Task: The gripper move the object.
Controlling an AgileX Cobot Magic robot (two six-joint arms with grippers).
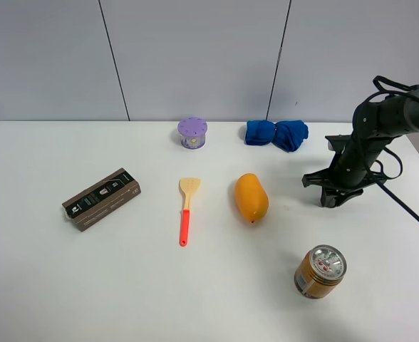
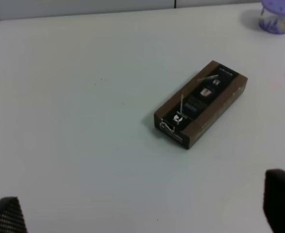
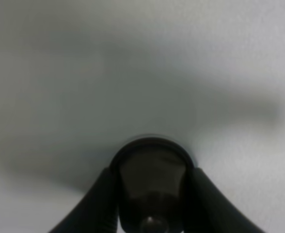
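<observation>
The object, a tiny dark grey-brown capsule with a flared rim [image 3: 152, 194], sits between the two dark fingers [image 3: 98, 204] of my right gripper [image 3: 151, 175], which is shut on it just over the white table. In the exterior high view the right gripper [image 1: 335, 196] is low over the table at the right, and the capsule is hidden under it. My left gripper [image 2: 142, 213] is open and empty, with only its fingertips [image 2: 281, 199] showing, above the table near the brown box [image 2: 200, 103]. The left arm is out of the exterior high view.
On the table [image 1: 53, 285] lie a brown box [image 1: 101, 199], a spatula with a red handle [image 1: 186, 209], a mango [image 1: 251, 197], a gold drink can [image 1: 321, 271], a purple round container [image 1: 192, 132] and a blue cloth [image 1: 276, 134]. The right arm's cable [image 1: 409, 210] trails to the right.
</observation>
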